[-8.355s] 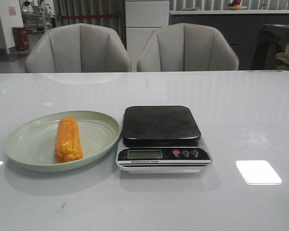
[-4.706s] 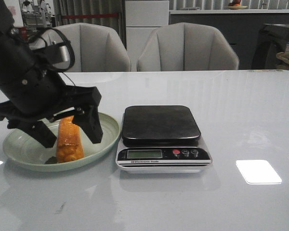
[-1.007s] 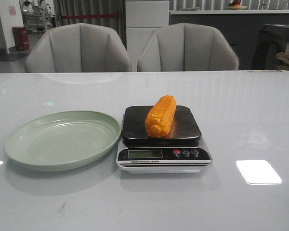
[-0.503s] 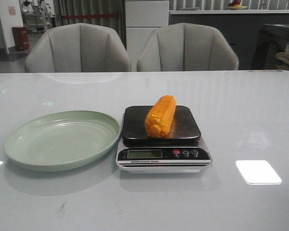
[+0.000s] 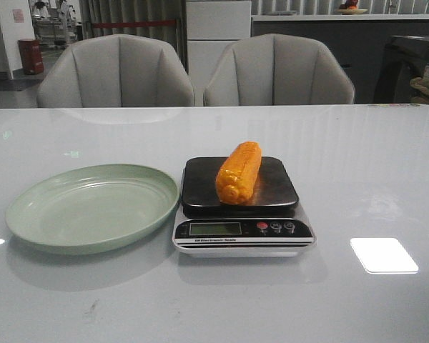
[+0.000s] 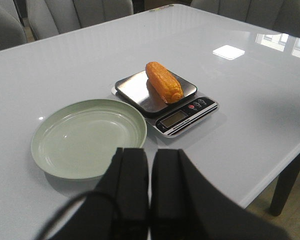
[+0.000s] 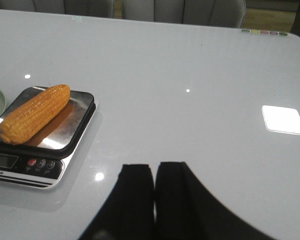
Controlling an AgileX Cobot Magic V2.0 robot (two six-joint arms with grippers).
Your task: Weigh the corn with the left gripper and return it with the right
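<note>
The orange-yellow corn (image 5: pixel 239 172) lies lengthwise on the dark platform of the kitchen scale (image 5: pixel 264 229). The same cob (image 6: pixel 163 82) shows in the left wrist view, and again as the cob (image 7: pixel 35 113) in the right wrist view. The pale green plate (image 5: pixel 28 207) sits to the left of the scale with nothing in it. My left gripper (image 6: pixel 149 152) is shut and holds nothing, well back from the plate (image 6: pixel 50 140). My right gripper (image 7: pixel 155 167) is slightly open, over bare table to the right of the scale (image 7: pixel 65 167). Neither arm shows in the front view.
Two grey chairs (image 5: pixel 118 71) stand behind the far edge of the white table (image 5: pixel 372 164). A bright light patch (image 5: pixel 383 255) lies on the table right of the scale. The table's near-right edge (image 6: pixel 290 155) shows in the left wrist view.
Over the earliest frames the corn went from the plate to the scale. In the last second nothing on the table has moved.
</note>
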